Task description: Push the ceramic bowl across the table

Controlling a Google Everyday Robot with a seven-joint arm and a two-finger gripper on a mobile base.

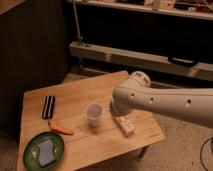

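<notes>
The ceramic bowl (44,150) is a shallow dark-green glossy dish at the table's front left corner, with a blue-grey square piece (46,151) inside. The table (100,145) has a light wooden top. My white arm (165,102) reaches in from the right over the table's right half. My gripper (119,114) is at the arm's lower left end, just right of the translucent cup and far to the right of the bowl. The arm hides most of it.
A small translucent cup (93,113) stands mid-table. An orange carrot (62,129) lies just behind the bowl. A black striped bar (48,106) lies at the back left. The small white block (125,125) under the arm is part of my gripper. A dark cabinet and metal rails stand behind.
</notes>
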